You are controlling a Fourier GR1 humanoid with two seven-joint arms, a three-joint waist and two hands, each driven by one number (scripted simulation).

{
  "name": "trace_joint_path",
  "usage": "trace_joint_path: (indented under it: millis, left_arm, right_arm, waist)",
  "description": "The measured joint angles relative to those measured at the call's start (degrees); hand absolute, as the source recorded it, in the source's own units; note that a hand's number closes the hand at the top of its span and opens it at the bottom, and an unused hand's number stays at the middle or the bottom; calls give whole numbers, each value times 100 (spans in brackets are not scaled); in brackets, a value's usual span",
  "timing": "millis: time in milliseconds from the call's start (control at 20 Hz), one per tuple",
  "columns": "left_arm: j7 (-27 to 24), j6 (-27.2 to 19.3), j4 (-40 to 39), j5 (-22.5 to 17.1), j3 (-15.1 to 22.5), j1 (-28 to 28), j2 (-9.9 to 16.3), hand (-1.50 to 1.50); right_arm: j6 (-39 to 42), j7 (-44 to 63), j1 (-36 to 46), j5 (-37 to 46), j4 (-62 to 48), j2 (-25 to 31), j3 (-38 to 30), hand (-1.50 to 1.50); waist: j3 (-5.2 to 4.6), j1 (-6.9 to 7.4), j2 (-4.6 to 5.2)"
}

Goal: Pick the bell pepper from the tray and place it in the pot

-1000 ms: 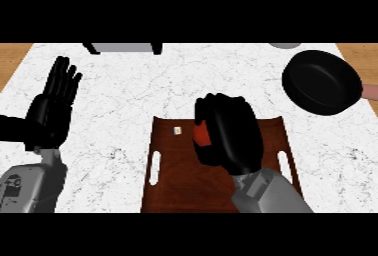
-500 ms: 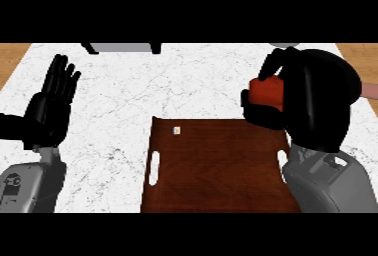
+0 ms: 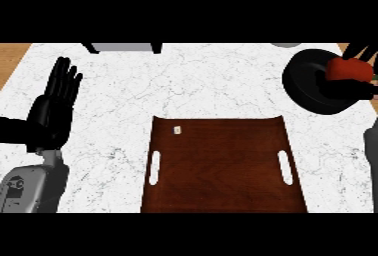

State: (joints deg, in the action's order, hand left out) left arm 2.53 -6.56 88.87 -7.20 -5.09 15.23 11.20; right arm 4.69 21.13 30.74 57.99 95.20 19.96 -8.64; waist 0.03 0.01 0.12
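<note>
- Pepper [image 3: 348, 68]: red, at the view's right edge, over the pot's right part, held in the right hand [image 3: 353, 86].
- Right hand: mostly cut off by the right edge; black fingers [image 3: 360, 49] show above and below the pepper, curled round it. Cannot tell if the pepper touches the pot's inside.
- Pot [image 3: 317, 80]: black, round, on the table's far right, beyond the tray's right corner and apart from it.
- Tray [image 3: 221, 170]: dark brown wood, centre bottom, two white slot handles at left and right sides. Small pale tag [image 3: 177, 130] near its far left corner. No pepper on it.
- Left hand [image 3: 53, 107]: at the view's left, open, fingers straight and pointing up, slightly spread, resting; holds nothing. Grey forearm [image 3: 33, 187] below it at the lower left.
- Table [image 3: 199, 85]: white marble with grey veins; wood strip shows at the top left corner.
- Grey object with black legs [image 3: 122, 47] at the table's far edge, top centre-left, partly cut off.
- Grey sliver [image 3: 368, 150] at the right edge below the pot, too little visible to name.
</note>
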Motion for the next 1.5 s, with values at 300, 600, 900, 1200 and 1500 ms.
trace_joint_path:
  millis: [300,600,900,1200,1500]
  left_arm:
    - [17,61,-80,-31,-33,87,-12,0]
    - [33,136,-39,-50,-80,73,21,0]
    - [52,141,-99,-8,-52,174,-23,0]
    - [101,102,-108,38,19,291,-101,0]
    - [57,143,-146,29,-12,300,-85,0]
  right_arm:
    - [-540,-1210,235,-581,-1541,600,-823,150]
    - [-1097,-2401,630,-812,-3310,1088,-1201,150]
    - [-1744,-3080,1330,-690,-5128,1308,-1286,150]
    - [-1490,-3240,1682,-756,-6428,1424,-1412,-150]
    - [-957,-3859,1985,-1021,-7303,1508,-1576,-150]
  waist:
    - [1,37,7]
    - [1,79,16]
    - [2,136,34]
    - [7,187,59]
    - [13,220,77]
